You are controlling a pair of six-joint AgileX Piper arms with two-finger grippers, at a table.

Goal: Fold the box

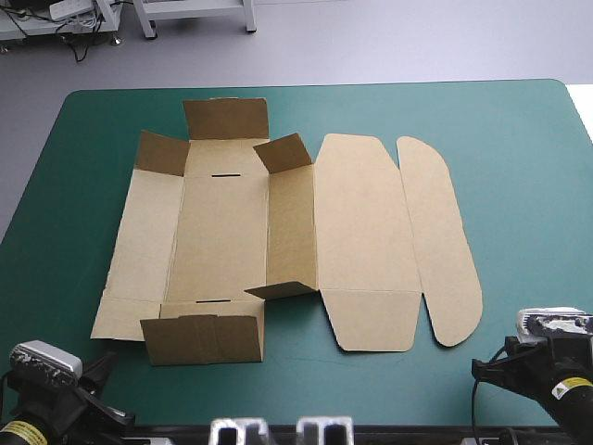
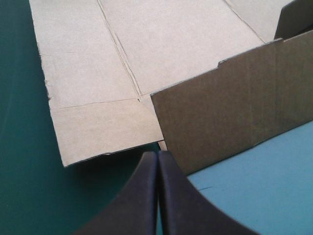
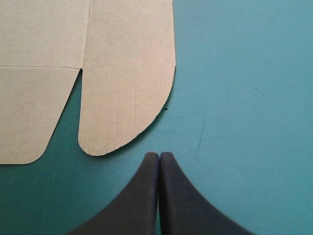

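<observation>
Left gripper [image 2: 157, 155]: fingers pressed together into one pointed arch, holding nothing. Its tip sits over the cover [image 1: 519, 185], just off the near left corner of the box [image 1: 222, 232] and beside the near flap [image 2: 230, 107], without touching either.

Right gripper [image 3: 159, 155]: fingers likewise meeting at the middle, empty. It is a little short of the near end of the rounded flap [image 3: 128, 83] and apart from it.

The box lies left of the table's centre, mostly flat. The near flap and the far flap [image 1: 227, 119] stand raised. Three small tabs [image 1: 283, 153] are lifted, two at the far corners of the base and one at its near right corner. To the right of the base, the lid panel [image 1: 361, 241] lies flat on the cover. The rounded flap lies flat along its right side.
</observation>
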